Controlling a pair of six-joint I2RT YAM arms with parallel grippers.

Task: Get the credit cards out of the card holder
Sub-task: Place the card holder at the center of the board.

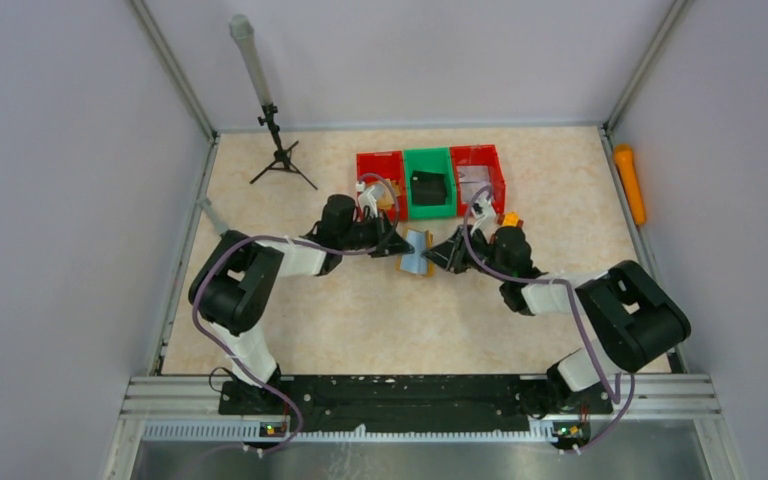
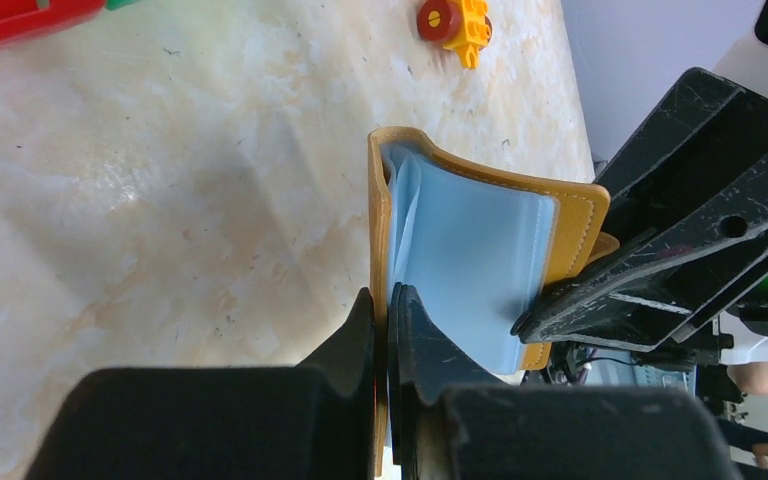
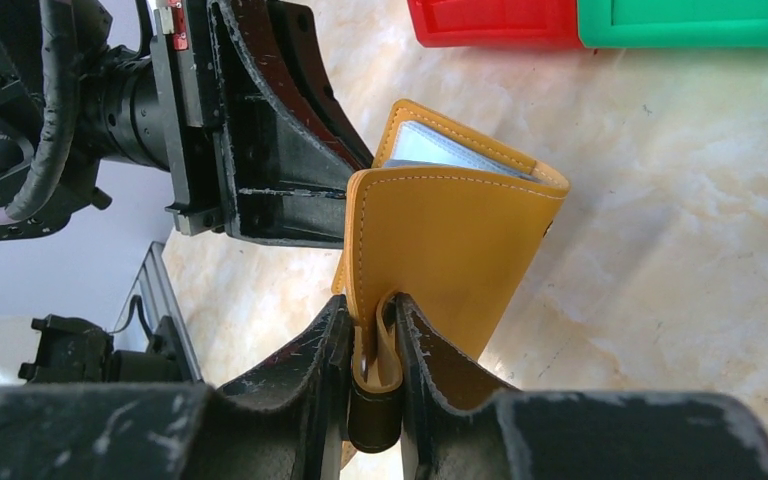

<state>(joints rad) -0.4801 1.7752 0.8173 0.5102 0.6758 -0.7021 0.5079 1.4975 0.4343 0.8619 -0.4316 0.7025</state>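
The mustard-brown card holder (image 1: 417,252) is held up off the table between my two grippers, partly spread open. My left gripper (image 2: 388,310) is shut on the edge of one cover (image 2: 378,220), and pale blue lining (image 2: 480,250) shows inside. My right gripper (image 3: 372,330) is shut on the other cover (image 3: 450,240), with the folded side tab (image 3: 385,345) between its fingers. In the top view the left gripper (image 1: 397,246) and right gripper (image 1: 438,254) face each other across the holder. The credit cards are hidden inside the holder's pockets.
Two red bins (image 1: 380,180) (image 1: 478,175) flank a green bin (image 1: 428,182) with a black object behind the grippers. An orange-yellow toy block with red ends (image 2: 455,20) lies near the right arm. A small tripod (image 1: 280,155) stands back left. An orange cylinder (image 1: 630,183) lies by the right wall.
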